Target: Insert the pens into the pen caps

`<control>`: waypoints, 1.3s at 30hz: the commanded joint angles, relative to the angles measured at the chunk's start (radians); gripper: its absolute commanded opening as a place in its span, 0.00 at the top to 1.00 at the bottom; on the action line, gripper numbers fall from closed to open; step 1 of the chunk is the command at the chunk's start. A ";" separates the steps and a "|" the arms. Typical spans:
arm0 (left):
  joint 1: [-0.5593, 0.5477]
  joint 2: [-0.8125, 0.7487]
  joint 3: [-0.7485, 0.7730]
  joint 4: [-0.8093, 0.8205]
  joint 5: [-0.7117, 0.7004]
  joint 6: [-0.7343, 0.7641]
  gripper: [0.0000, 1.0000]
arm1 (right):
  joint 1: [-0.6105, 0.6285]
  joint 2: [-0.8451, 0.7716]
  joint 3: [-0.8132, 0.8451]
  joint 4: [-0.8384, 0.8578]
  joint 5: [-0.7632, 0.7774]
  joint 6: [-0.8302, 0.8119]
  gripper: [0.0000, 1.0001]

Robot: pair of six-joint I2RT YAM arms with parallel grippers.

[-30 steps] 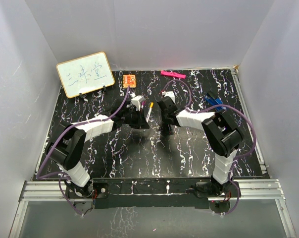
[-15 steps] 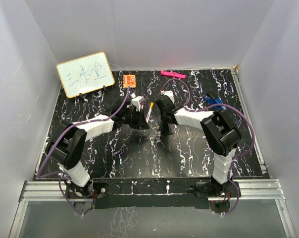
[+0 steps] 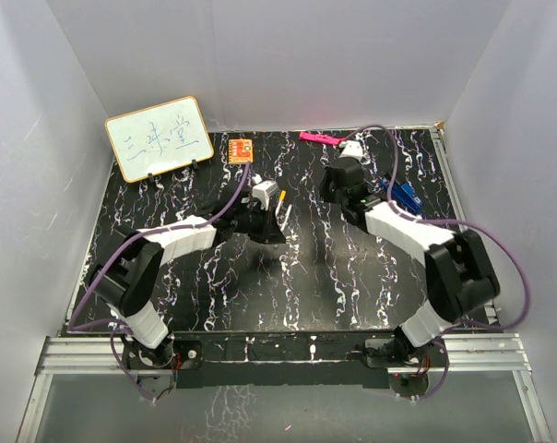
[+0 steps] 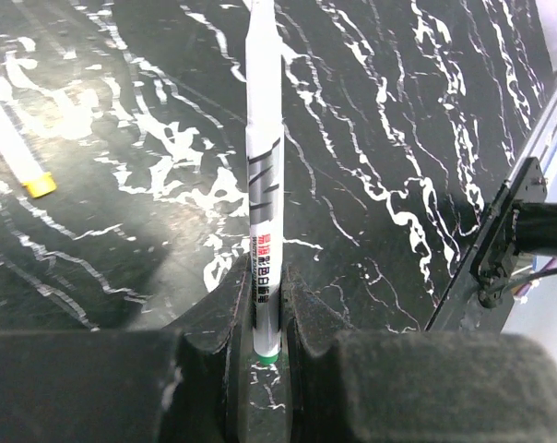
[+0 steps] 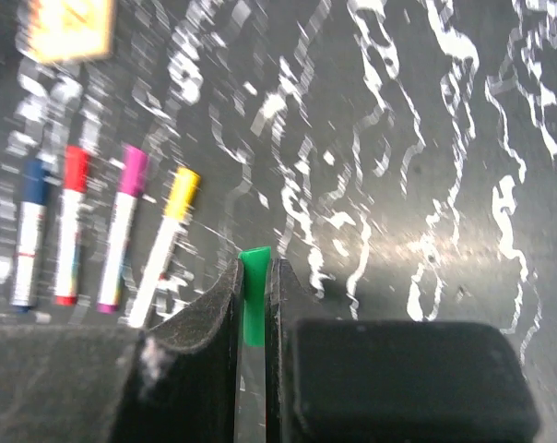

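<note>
My left gripper (image 3: 275,220) (image 4: 265,281) is shut on a white pen (image 4: 263,166) with a green rear end, held just above the black marbled table. The pen's front end runs out of the top of the left wrist view. My right gripper (image 3: 334,180) (image 5: 254,277) is shut on a small green cap (image 5: 254,263) that sticks out between the fingers. It hangs over the back of the table, apart from the left gripper. Several capped pens lie side by side on the table: blue (image 5: 29,231), red (image 5: 71,221), pink (image 5: 124,226) and yellow (image 5: 163,249).
A whiteboard (image 3: 159,138) stands at the back left. An orange card (image 3: 241,149) (image 5: 66,28) lies behind the left gripper. A flat pink bar (image 3: 320,138) lies at the back edge and a blue object (image 3: 403,194) at the right. A yellow-ended pen (image 4: 9,134) lies left of the held pen.
My right gripper has pulled away from the left gripper, moving right and toward the back of the table with the green cap. The left gripper has barely moved.
</note>
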 commanded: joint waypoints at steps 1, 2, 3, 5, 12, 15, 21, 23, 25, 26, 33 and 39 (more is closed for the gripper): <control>-0.059 -0.057 0.011 0.056 0.034 0.018 1.00 | 0.000 -0.154 -0.096 0.326 -0.067 0.027 1.00; -0.071 -0.057 0.011 0.071 0.033 0.010 1.00 | -0.001 -0.182 -0.125 0.382 -0.077 0.034 1.00; -0.082 -0.056 0.010 0.090 0.030 -0.003 1.00 | -0.001 -0.210 -0.158 0.439 -0.087 0.043 1.00; -0.097 -0.055 0.005 0.128 0.029 -0.029 1.00 | -0.002 -0.257 -0.221 0.546 -0.107 0.069 1.00; -0.121 -0.071 -0.011 0.248 0.001 -0.115 1.00 | -0.002 -0.331 -0.344 0.746 -0.154 0.160 1.00; -0.122 -0.079 -0.013 0.275 -0.013 -0.131 1.00 | -0.002 -0.351 -0.388 0.809 -0.159 0.193 1.00; -0.122 -0.077 -0.012 0.301 -0.011 -0.157 1.00 | -0.001 -0.368 -0.452 0.897 -0.164 0.250 1.00; -0.122 -0.073 -0.014 0.309 -0.010 -0.165 1.00 | -0.001 -0.369 -0.459 0.905 -0.160 0.263 1.00; -0.124 -0.072 -0.015 0.315 -0.006 -0.170 1.00 | -0.001 -0.369 -0.464 0.907 -0.159 0.277 1.00; -0.124 -0.071 -0.014 0.316 -0.004 -0.171 1.00 | -0.001 -0.369 -0.469 0.915 -0.159 0.284 1.00; -0.126 -0.069 -0.007 0.314 -0.002 -0.166 1.00 | -0.001 -0.351 -0.480 0.947 -0.160 0.306 1.00; -0.130 -0.063 -0.004 0.316 0.005 -0.162 1.00 | 0.000 -0.329 -0.476 0.957 -0.164 0.315 1.00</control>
